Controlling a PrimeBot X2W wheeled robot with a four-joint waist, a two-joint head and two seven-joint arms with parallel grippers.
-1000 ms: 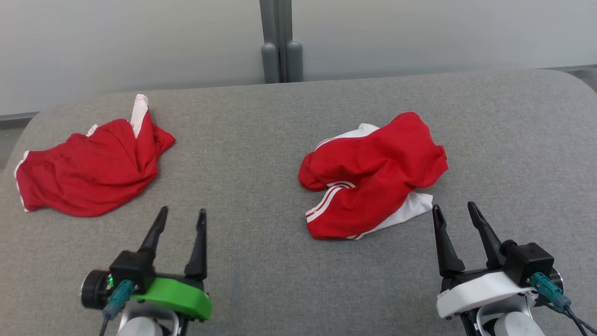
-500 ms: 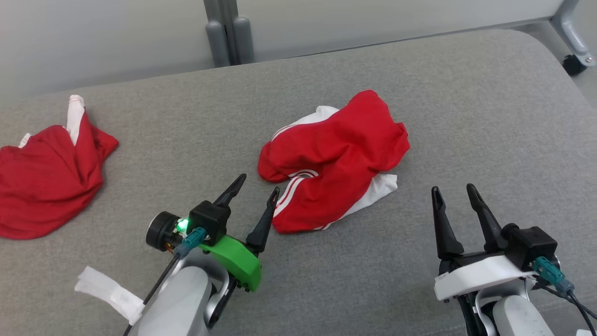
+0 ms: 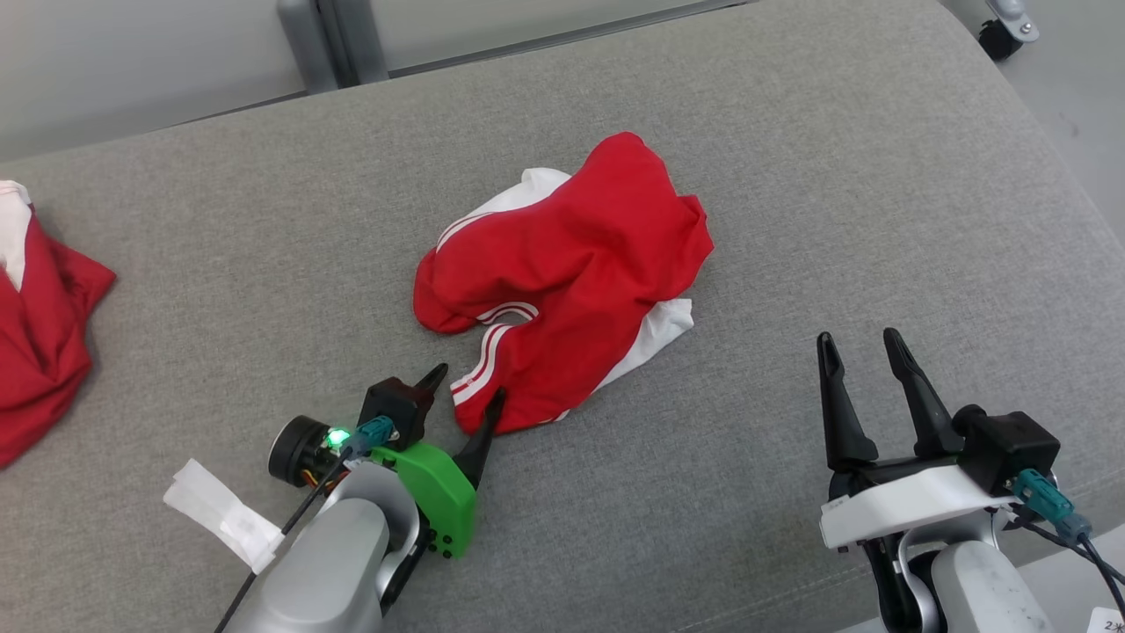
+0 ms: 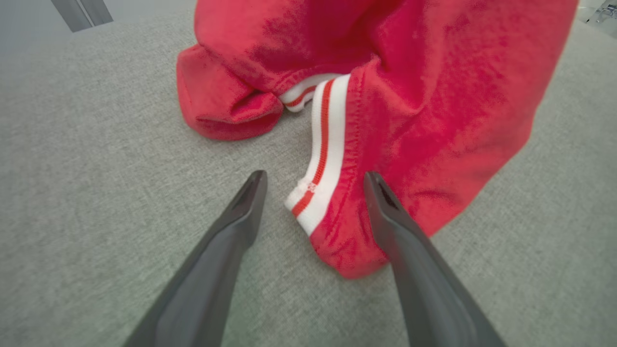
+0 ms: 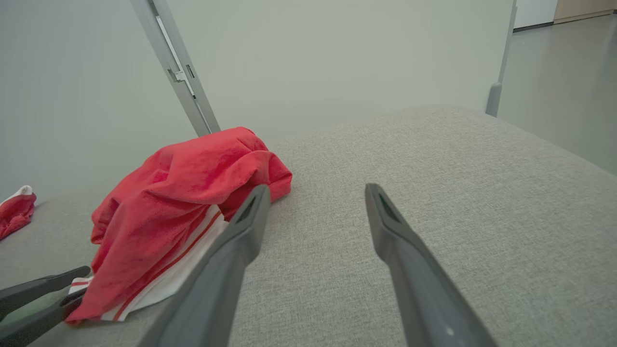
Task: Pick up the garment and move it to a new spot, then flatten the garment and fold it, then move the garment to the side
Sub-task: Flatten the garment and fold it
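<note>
- The garment [image 3: 571, 281] is a red piece of sportswear lying crumpled in a loose heap near the middle of the grey fabric-covered counter [image 3: 791, 132].
- White cloth shows at the garment's far-left edge and along its near-right edge.
- The trim along one edge is two white stripes with a thin red stripe between them. It curves round a fold and runs down to the corner nearest the robot.
- In the left wrist view the garment [image 4: 424, 96] has a rolled red lobe on the left, and the striped trim ends between the two fingers.
- There are two red-and-white garments. The second garment [image 3: 39, 352] lies bunched at the counter's left edge, well apart from the first.
- There are two grippers, each with two dark fingers.
- The left gripper [image 3: 467, 382] is low over the counter with its fingers spread apart on either side of the striped near corner. One finger [image 4: 385, 212] lies over the red cloth and the other over bare counter. The fingers have not closed on the cloth.
- The right gripper [image 3: 858, 337] is at the near right, apart from the garment, with its fingers released and holding nothing.
- One white strip of tape [image 3: 224, 519] hangs from the left forearm.
- Two grey posts stand side by side behind the counter.
</note>
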